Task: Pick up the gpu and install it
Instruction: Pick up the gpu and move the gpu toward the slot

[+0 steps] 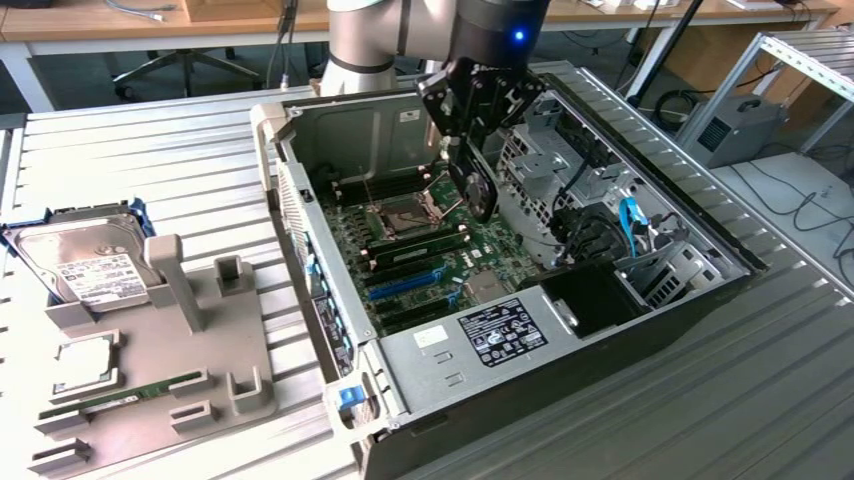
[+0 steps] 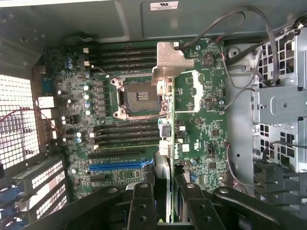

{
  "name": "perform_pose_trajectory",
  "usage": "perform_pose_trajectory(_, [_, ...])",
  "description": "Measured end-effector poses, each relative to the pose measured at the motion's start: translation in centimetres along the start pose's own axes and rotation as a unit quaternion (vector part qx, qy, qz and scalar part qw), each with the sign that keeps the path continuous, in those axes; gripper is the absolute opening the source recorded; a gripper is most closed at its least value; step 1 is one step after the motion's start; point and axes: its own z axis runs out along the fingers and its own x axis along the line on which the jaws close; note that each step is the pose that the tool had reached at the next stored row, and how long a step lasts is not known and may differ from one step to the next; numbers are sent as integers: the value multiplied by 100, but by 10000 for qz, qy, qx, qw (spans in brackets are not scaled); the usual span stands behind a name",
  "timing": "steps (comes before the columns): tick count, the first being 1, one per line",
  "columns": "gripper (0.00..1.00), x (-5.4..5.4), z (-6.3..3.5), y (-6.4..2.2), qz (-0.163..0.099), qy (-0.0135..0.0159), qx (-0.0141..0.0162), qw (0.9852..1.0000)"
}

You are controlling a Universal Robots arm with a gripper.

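My gripper (image 1: 467, 148) hangs inside the open computer case (image 1: 400, 345), shut on the gpu (image 1: 478, 190). The gpu is a dark card held on edge, a little above the green motherboard (image 1: 427, 250). In the wrist view the gpu (image 2: 164, 139) appears edge-on between my black fingers (image 2: 144, 201). Its silver end bracket (image 2: 169, 60) points away from the gripper (image 2: 164, 203). The card hovers beside the processor socket (image 2: 136, 96). The blue expansion slot (image 2: 120, 166) lies to one side of the card, nearer the case's rear wall.
A grey holder tray (image 1: 160, 350) sits at the exterior view's left with a silver hard drive (image 1: 87, 265), a processor chip (image 1: 83, 365) and a green memory stick (image 1: 127, 393). Drive cages (image 1: 561, 170) and cables (image 1: 627, 225) crowd the case's right side.
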Motion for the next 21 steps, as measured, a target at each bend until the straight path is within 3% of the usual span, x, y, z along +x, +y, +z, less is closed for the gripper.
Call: perform_pose_trajectory(21, [26,1,94,1,0,0,0,10000])
